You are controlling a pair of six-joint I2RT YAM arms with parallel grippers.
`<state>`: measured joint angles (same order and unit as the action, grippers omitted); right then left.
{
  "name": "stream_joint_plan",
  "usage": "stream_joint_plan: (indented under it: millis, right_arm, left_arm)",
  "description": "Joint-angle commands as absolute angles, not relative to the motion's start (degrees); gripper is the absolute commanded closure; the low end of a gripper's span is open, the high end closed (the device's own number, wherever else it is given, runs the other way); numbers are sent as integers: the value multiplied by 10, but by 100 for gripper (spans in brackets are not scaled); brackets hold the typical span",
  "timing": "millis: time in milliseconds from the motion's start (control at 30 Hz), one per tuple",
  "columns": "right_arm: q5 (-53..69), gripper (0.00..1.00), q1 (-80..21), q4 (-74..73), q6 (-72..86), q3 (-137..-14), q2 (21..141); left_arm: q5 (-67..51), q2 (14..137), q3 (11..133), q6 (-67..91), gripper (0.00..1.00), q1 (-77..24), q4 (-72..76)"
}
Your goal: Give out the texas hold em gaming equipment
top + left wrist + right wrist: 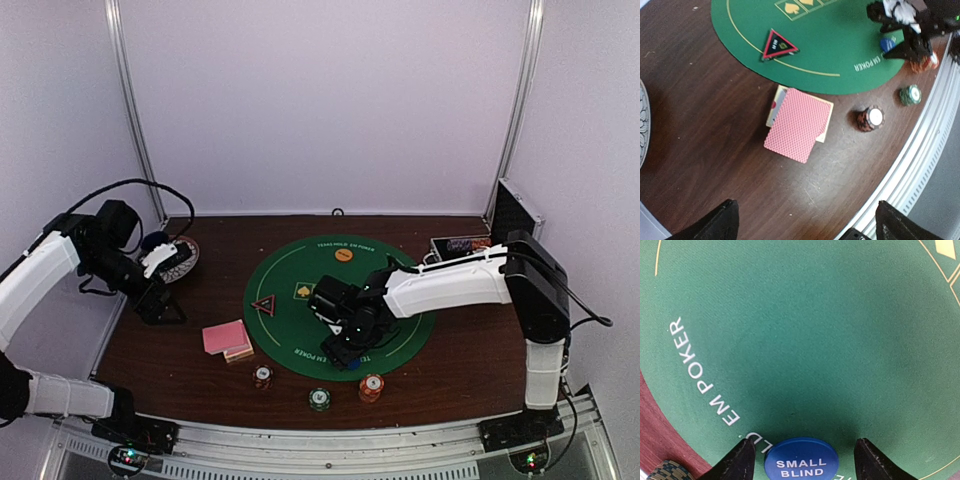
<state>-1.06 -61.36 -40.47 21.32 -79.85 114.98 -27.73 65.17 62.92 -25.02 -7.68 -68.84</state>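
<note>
A stack of pink-backed cards (226, 338) lies on the wood table left of the green mat; it also shows in the left wrist view (797, 124). Three chip stacks stand along the near edge: red-and-white (262, 376), green (319, 399), orange (371, 387). A blue SMALL BLIND button (801, 462) lies on the mat's near rim. My right gripper (345, 352) is open and straddles it, with a gap at each finger (737, 460). My left gripper (807, 222) is open and empty, held above bare table left of the cards.
The round green felt mat (400, 335) carries a black-and-red triangle marker (264, 305) and an orange button (343, 254). A black-and-silver case (470, 245) stands open at the back right. A patterned round dish (178, 260) lies at the back left.
</note>
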Motion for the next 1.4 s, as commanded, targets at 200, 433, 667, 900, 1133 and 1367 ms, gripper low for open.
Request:
stream_joint_plan:
  millis: [200, 433, 667, 900, 1133, 1367]
  right_arm:
    - [-18, 33, -609, -426, 238, -736, 1109]
    - [-30, 40, -593, -444, 245, -716, 1093]
    - [-33, 41, -574, -455, 249, -679, 1055]
    - [-12, 31, -574, -468, 253, -712, 1029]
    - [-10, 9, -569, -476, 263, -799, 1008]
    - [-2, 0, -552, -445, 291, -824, 993]
  left_arm:
    - [-204, 647, 557, -297, 2, -162, -640]
    - [-216, 650, 536, -305, 2, -164, -626]
    - [-218, 653, 533, -315, 2, -164, -625]
    - [-236, 664, 534, -307, 2, -164, -618]
    - [-264, 669, 531, -294, 3, -166, -598]
    - [-266, 690, 535, -299, 2, -173, -592]
